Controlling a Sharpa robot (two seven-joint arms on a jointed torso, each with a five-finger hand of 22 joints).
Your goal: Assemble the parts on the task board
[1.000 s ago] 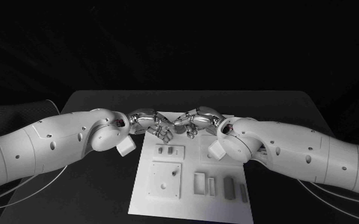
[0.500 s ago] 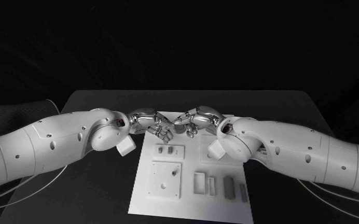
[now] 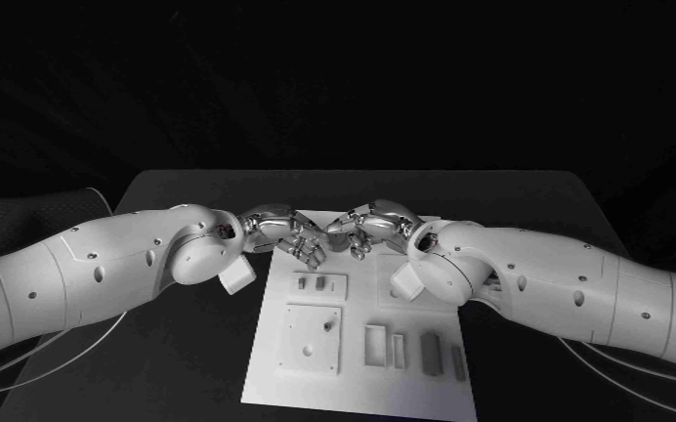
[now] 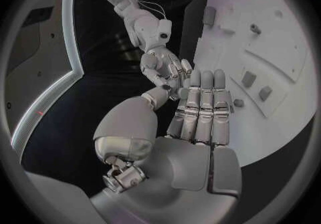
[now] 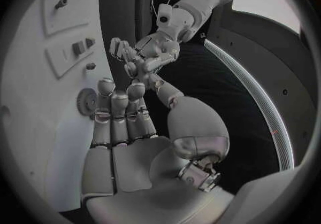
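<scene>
Little has moved over the last second: from the head camera neither hand (image 3: pixel 372 225) has changed position, and both still hover fingertip to fingertip over the far end of the task board (image 3: pixel 359 383). Whether a part sits between those fingertips I cannot tell from up here. Nearer me on the board, a small plate (image 3: pixel 319 285) holds two short parts, a square plate (image 3: pixel 312 337) lies nearer still, and to its right an open rectangular frame (image 3: pixel 376 345) sits beside two grey bars (image 3: pixel 431 355).

From the left wrist, my left hand (image 4: pixel 197 114) has its long fingers straight and pressed side by side, thumb reaching toward the right hand (image 4: pixel 163 69) opposite. It may be a tiny part at the meeting point; I cannot say.

From the right wrist, my right hand (image 5: pixel 127 128) looks the same: fingers together, thumb stretched out to the left hand (image 5: pixel 144 55), whose fingers are curled. A round grey disc (image 5: pixel 86 101) sits on the board beside my fingertips.

I judge this a hand-to-hand pass or alignment at the far end. Next calls for a secure pinch before either hand draws away.
</scene>
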